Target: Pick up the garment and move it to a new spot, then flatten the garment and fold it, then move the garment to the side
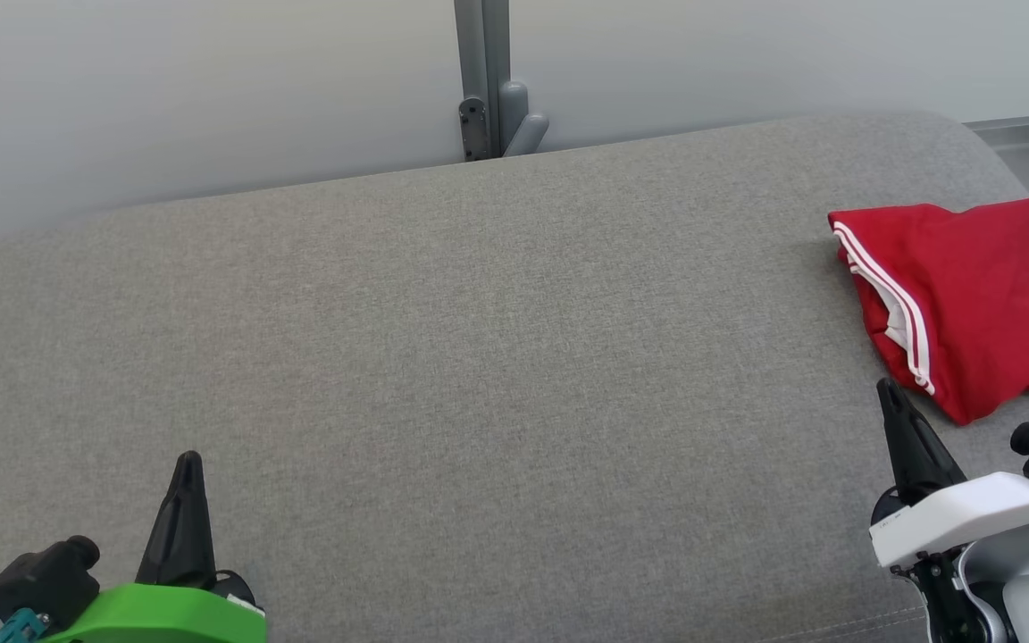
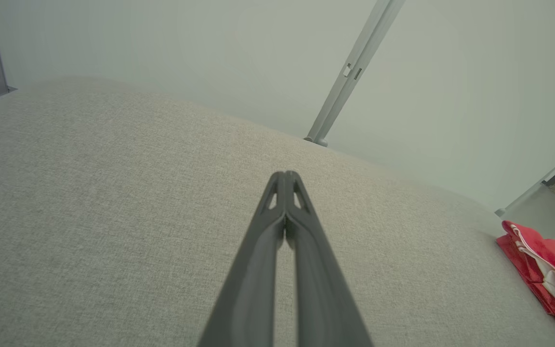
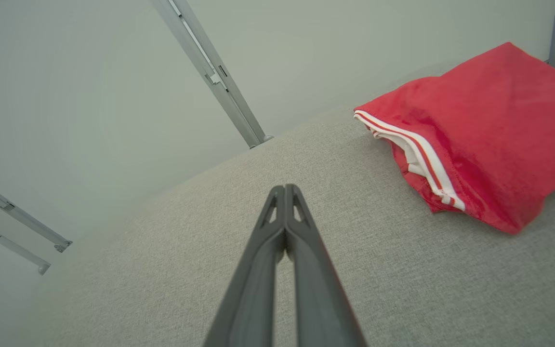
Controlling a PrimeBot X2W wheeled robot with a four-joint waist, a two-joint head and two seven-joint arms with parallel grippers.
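The garment point(image 1: 979, 304) lies folded at the frame's right edge on the grey worktop point(image 1: 479, 357), apparently already set aside, with the left tool point(image 1: 186, 463) at lower left and right tool point(image 1: 888, 391) at lower right both pinched narrow and empty, so little seems left.

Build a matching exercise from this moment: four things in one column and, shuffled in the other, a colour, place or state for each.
Column 1
1. garment
2. left gripper
3. right gripper
4. post

Column 2
A. grey, upright behind the cushion
B. red with white stripes, at the right edge of the head view
C. green body, lower left, shut
D. white body, close to the garment but apart from it, shut

Pairs: 1-B, 2-C, 3-D, 4-A
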